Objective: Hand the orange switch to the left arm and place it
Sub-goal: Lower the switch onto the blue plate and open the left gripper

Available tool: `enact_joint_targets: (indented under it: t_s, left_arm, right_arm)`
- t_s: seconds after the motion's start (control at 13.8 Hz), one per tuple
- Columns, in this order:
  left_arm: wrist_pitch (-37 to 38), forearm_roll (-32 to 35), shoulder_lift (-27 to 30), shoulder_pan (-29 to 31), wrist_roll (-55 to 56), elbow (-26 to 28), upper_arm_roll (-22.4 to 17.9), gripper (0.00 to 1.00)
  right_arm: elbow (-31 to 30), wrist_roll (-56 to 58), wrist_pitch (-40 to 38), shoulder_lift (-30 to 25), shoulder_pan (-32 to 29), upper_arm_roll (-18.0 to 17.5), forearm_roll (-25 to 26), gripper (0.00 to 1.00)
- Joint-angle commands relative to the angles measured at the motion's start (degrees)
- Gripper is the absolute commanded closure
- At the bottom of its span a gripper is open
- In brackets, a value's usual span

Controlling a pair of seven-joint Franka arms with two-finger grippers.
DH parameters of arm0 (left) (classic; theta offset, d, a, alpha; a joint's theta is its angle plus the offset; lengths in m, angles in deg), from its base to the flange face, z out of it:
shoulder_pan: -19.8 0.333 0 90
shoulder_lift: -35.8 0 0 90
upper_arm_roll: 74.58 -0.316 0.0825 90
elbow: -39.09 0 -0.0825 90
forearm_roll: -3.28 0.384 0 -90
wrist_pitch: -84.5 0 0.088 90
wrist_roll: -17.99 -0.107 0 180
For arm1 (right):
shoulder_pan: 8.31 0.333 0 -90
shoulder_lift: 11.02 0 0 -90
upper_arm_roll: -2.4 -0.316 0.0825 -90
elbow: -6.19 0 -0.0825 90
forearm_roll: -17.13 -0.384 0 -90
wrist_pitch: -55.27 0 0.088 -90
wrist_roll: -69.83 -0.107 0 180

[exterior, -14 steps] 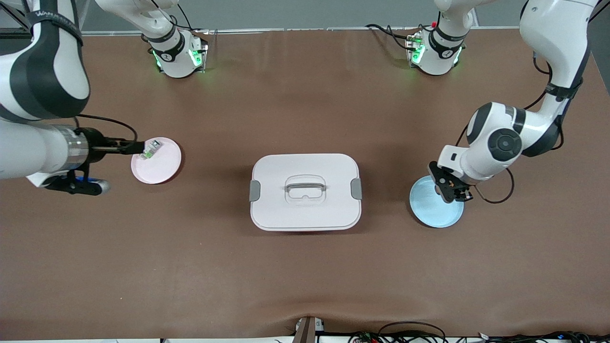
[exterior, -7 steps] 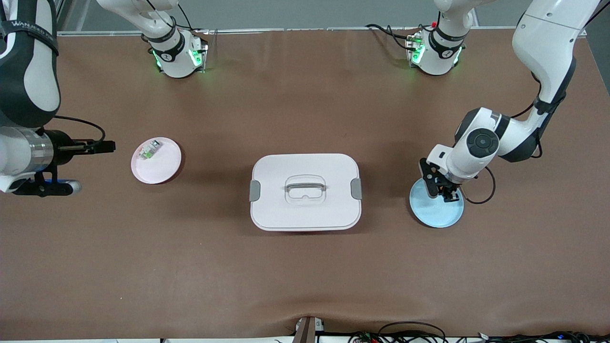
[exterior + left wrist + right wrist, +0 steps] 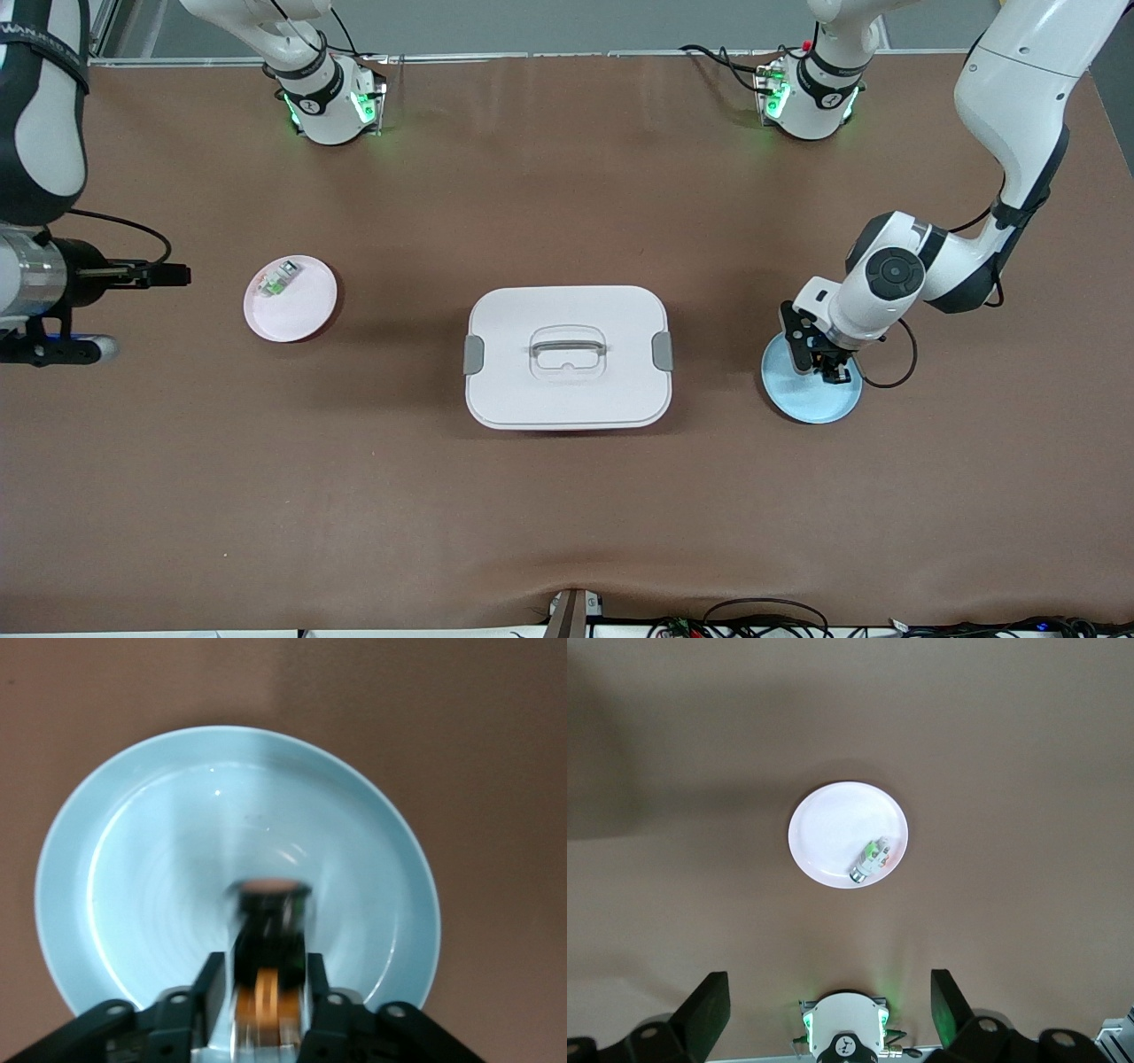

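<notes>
Down on the blue plate (image 3: 811,400), the black, orange-marked switch (image 3: 270,943) sits between the left gripper (image 3: 266,992) fingers, grip unclear. Right gripper (image 3: 824,1005) hangs wide open, high over the tabletop (image 3: 567,496).

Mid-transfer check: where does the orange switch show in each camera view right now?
Front view: orange switch barely visible under the left gripper, over the blue plate.
Left wrist view: switch between the gripper's fingers, over the plate.
Right wrist view: not in it.
Shared landmark: the blue plate.
</notes>
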Motion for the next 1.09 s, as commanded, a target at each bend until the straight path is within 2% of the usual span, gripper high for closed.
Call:
enact_joint_targets:
  t_s: [0.0,0.22,0.36,0.44,0.58,0.65,0.73,0.94,1.02]
  left_arm:
    - [0.20,1.22,0.14,0.50,3.99,-2.06,0.35,0.00]
    - [6.85,-1.57,1.81,0.41,8.74,-7.06,0.87,0.00]
    - [15.01,-8.32,2.78,0.15,10.76,-13.11,2.71,0.00]
    - [19.23,-10.97,2.87,-0.20,12.78,-16.28,3.07,0.00]
    - [25.49,-11.87,2.96,-0.29,18.56,-21.47,3.16,0.00]
    - [28.30,-12.48,3.40,-0.20,21.47,-24.02,3.94,0.00]
    - [31.46,-14.66,3.66,-0.20,25.15,-26.65,4.47,0.00]
    - [40.60,-20.65,4.36,0.24,37.01,-35.18,4.48,0.00]
    - [42.63,-21.62,4.80,0.32,42.27,-37.03,4.48,0.00]
  right_arm:
    - [2.28,-3.32,-0.36,-0.78,-1.55,-1.00,0.66,0.00]
    - [2.99,-8.87,-0.36,-2.18,-1.11,-1.18,0.83,0.00]
    - [2.99,-8.01,-0.80,-3.42,-0.93,-1.26,1.71,0.00]
    - [2.99,-5.91,-0.98,-4.64,-0.93,-1.35,2.06,0.00]
    - [2.90,0.40,-1.07,-6.05,0.73,-1.53,7.14,0.00]
    - [2.99,3.57,-1.15,-6.06,0.74,-1.53,7.25,0.00]
    - [2.99,6.12,-1.07,-6.32,0.30,-1.36,6.46,0.00]
    - [2.81,9.48,-1.07,-6.93,-3.99,-1.26,-1.17,0.00]
    - [2.81,11.75,-1.07,-7.02,-5.05,-1.44,-1.89,0.00]
